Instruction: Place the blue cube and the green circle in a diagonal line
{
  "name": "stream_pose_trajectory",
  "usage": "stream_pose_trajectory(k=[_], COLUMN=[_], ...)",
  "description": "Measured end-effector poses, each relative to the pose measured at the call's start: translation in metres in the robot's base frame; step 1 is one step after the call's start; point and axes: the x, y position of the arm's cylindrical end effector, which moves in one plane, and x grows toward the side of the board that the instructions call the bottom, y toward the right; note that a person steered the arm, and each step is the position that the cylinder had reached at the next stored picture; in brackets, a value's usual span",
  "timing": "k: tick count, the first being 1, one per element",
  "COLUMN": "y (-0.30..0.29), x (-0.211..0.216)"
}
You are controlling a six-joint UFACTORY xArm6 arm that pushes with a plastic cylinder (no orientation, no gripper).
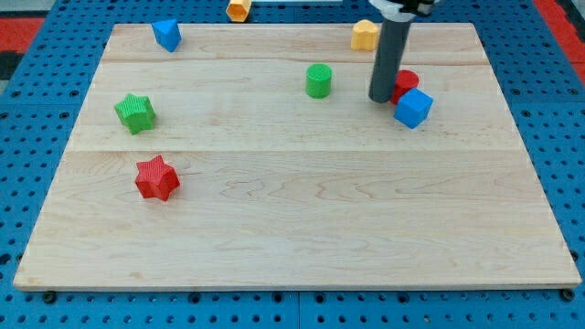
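So our tip (381, 99) was sitting up near the far edge of the wooden board (302, 228), right of centre, and since the arm just ends in a plain rod there were no jaws to open or close, it simply rested right against the left side of the red cylinder (407, 83), with the blue cube (413, 108) touching that cylinder just below and to the right of us. The green circle (318, 80) stood on its own a little way to our left, near but apart. Further out we had a yellow block (366, 35) at the far edge above us, a second yellow block (239, 9) off the board past that edge, a blue block (166, 34) by the far left corner, and a green star (135, 112) and red star (156, 177) down the left side.
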Motion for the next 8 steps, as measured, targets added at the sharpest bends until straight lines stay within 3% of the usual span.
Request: stream_pose_trajectory(k=[6,7,8], y=[-0.089,-0.089,-0.089], x=[0.000,0.020,0.069])
